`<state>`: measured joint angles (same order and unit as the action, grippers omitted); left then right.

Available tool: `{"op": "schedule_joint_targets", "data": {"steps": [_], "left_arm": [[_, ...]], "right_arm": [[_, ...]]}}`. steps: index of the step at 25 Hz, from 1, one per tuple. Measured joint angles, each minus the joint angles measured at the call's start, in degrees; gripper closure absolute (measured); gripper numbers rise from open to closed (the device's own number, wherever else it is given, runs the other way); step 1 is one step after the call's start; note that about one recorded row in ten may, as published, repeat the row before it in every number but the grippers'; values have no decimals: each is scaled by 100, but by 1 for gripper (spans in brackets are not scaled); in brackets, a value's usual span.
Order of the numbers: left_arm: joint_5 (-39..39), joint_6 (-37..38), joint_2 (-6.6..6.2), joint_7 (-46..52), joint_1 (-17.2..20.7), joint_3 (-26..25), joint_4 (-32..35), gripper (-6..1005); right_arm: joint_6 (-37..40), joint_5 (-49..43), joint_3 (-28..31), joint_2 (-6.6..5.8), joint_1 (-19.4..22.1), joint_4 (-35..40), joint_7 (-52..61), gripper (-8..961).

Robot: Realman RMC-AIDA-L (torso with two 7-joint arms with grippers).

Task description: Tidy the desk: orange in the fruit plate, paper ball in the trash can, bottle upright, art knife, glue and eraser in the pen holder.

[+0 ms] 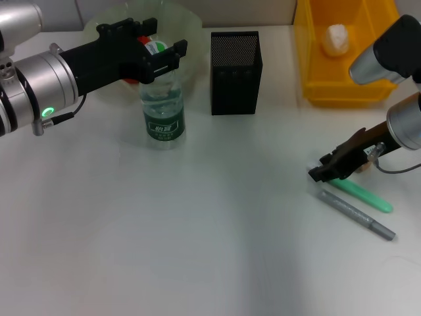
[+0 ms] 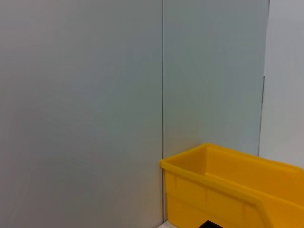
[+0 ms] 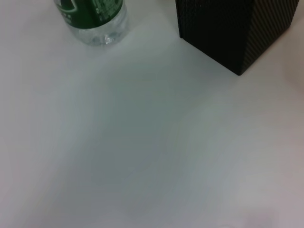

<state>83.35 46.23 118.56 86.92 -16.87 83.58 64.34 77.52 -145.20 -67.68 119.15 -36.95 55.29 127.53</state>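
Observation:
The bottle (image 1: pixel 163 108) (image 3: pixel 92 19) stands upright in front of the fruit plate (image 1: pixel 187 20). My left gripper (image 1: pixel 161 46) is open and straddles the bottle's cap. Behind that gripper, bits of the orange (image 1: pixel 141 41) show in the plate. The paper ball (image 1: pixel 336 38) lies in the trash can (image 1: pixel 316 72) (image 2: pixel 228 190). The pen holder (image 1: pixel 235 72) (image 3: pixel 232 28) stands between plate and can. My right gripper (image 1: pixel 322 173) sits low at the far end of a green stick (image 1: pixel 365 196), beside a grey stick (image 1: pixel 358 215). Which is the art knife and which the glue I cannot tell. The eraser is partly hidden behind my right gripper.
The white desk (image 1: pixel 197 230) stretches bare across the front and middle. The right arm's upper body (image 1: pixel 388 52) hangs over the trash can's near right corner. Grey wall panels and the trash can fill the left wrist view.

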Motion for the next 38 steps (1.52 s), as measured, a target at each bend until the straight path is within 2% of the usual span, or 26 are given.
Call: {"op": "schedule_joint_targets", "data": {"steps": [11, 16, 21, 27, 30, 31, 33, 35, 36, 37, 38], "left_arm": [[-3, 6, 0, 44, 0, 0, 54, 347], [-3, 16, 0, 50, 10, 0, 89, 347], [-3, 19, 0, 52, 21, 0, 122, 346], [-3, 17, 0, 53, 33, 0, 124, 346], [-3, 17, 0, 53, 35, 0, 128, 346], [-3, 18, 0, 53, 35, 1, 133, 347], [-3, 16, 0, 53, 36, 0, 136, 347], [-3, 7, 1, 53, 35, -4, 140, 347], [-3, -9, 6, 53, 35, -6, 142, 347], [-3, -9, 6, 53, 35, -6, 142, 346], [-3, -15, 12, 53, 36, -6, 142, 346]], "right_arm": [[39, 1, 32, -6, -16, -44, 2, 667], [54, -97, 33, -15, -104, -156, 56, 770], [37, -259, 67, -16, -213, -340, 65, 769], [101, -264, 153, -17, -162, -200, 73, 767], [301, -253, 458, -17, -120, 16, 73, 765], [497, -222, 831, -15, -83, 188, 18, 764], [583, -156, 1026, -16, -55, 269, -45, 762], [747, 169, 1480, -25, 37, 381, -262, 761], [898, 865, 1972, -91, 169, 358, -613, 760], [898, 865, 1972, -91, 169, 358, -613, 759], [958, 1259, 2192, -142, 243, 268, -792, 759]]}}
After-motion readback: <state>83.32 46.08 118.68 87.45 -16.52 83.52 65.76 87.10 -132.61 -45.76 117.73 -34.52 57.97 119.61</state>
